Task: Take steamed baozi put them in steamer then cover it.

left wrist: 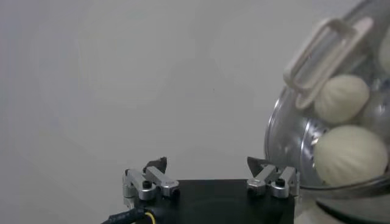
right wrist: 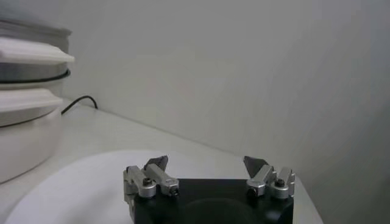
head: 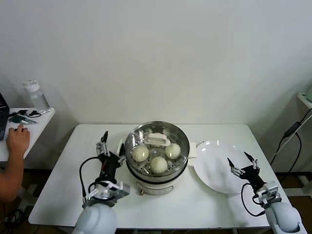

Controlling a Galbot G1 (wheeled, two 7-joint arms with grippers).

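Off-white baozi (head: 158,164), shiny steel steamer (head: 132,165), white plate (head: 214,170)

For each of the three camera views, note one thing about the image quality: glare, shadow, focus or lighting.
Head view: even, soft light, with bright reflections on the steamer rim and cover. Left wrist view: the cover sits very close and looks soft, while the left gripper fingertips are sharper. Right wrist view: the plate is washed pale against the table, and the right gripper appears crisp.
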